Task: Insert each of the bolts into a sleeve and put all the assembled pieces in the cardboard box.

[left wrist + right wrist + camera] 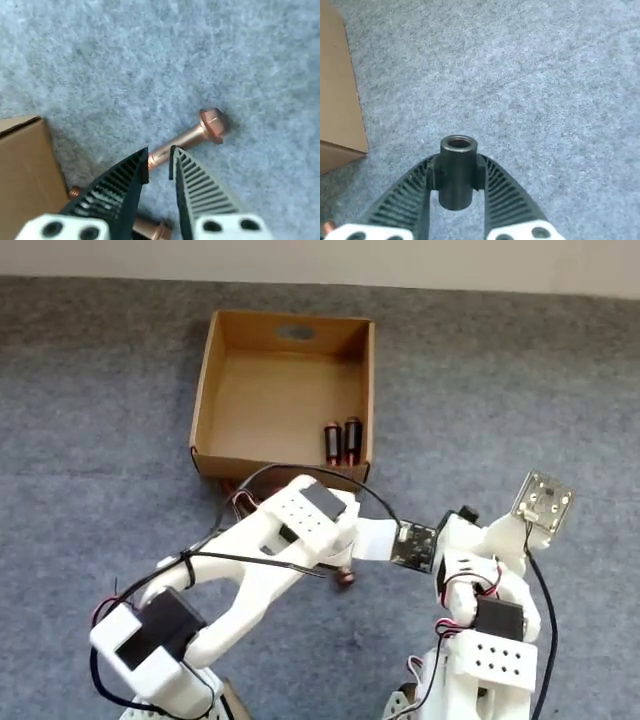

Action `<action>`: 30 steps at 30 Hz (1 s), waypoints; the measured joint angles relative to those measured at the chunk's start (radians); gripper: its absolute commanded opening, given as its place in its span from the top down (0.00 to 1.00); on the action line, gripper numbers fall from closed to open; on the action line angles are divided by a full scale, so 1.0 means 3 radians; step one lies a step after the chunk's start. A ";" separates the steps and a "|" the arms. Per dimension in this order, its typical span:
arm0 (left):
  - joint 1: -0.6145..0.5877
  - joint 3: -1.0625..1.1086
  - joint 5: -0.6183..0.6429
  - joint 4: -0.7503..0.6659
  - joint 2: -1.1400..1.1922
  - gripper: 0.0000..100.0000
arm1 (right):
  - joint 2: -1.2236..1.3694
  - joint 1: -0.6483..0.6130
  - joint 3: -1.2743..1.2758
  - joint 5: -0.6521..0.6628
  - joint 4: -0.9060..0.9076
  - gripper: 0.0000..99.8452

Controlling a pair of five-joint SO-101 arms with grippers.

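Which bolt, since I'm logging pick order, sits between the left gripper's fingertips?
The bolt whose hex head points away from the left gripper; its shaft runs between the fingertips. The other bolt lies farther back beneath the fingers, ungripped.

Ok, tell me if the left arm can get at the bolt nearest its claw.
Probably yes. The left claw sits right at the shank end of the bolt, nothing lies between them, and the cardboard box stands aside.
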 measured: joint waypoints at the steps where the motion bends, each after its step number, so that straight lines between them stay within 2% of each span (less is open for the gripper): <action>1: 0.0000 -0.0036 0.0000 0.0082 0.0000 0.84 | 0.0000 0.0000 0.0000 0.0000 0.0000 0.99; 5: 0.0000 -0.0128 0.0000 0.0353 0.0005 0.84 | 0.0000 0.0000 0.0000 0.0000 -0.0010 0.99; 11: 0.0010 -0.0128 0.0000 0.0389 0.0005 0.84 | 0.0000 0.0000 0.0000 0.0000 -0.0010 0.99; 21: 0.0020 -0.0036 -0.0015 -0.0077 0.0010 0.84 | -0.0005 0.0005 0.0000 0.0000 -0.0015 0.99; 24: 0.0020 -0.0036 -0.0015 -0.0153 0.0010 0.84 | -0.0005 0.0026 0.0000 -0.0128 -0.0015 0.99; 30: 0.0031 -0.0036 -0.0010 -0.0230 0.0010 0.84 | -0.0005 0.0404 0.0000 -0.0455 -0.0015 0.99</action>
